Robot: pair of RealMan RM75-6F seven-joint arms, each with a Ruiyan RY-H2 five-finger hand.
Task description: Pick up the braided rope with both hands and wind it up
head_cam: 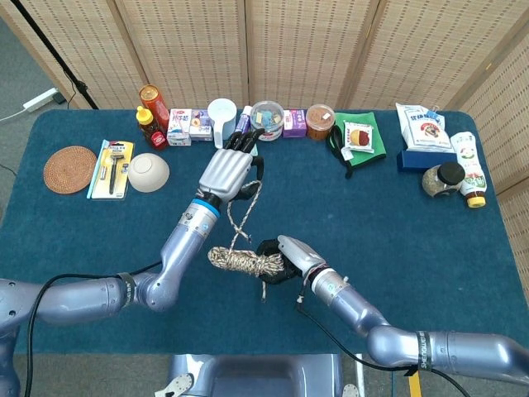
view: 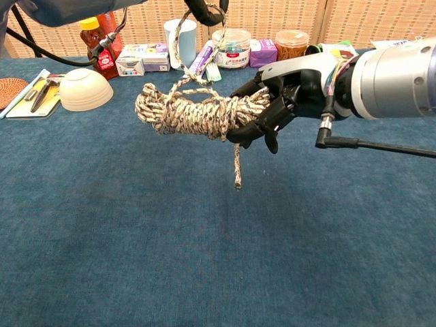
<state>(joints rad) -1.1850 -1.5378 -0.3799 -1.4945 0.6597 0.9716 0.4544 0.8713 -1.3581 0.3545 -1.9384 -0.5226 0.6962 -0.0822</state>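
The right hand (view: 283, 95) grips one end of the wound bundle of braided rope (view: 197, 112), held level above the blue worktop (view: 204, 259) with a short tail hanging down. The left hand (head_cam: 227, 172), raised beyond it, holds the free strand looped over half-open fingers (head_cam: 245, 142).

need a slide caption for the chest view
Right hand holds the wound braided rope above the table; a loose strand rises to the left hand.
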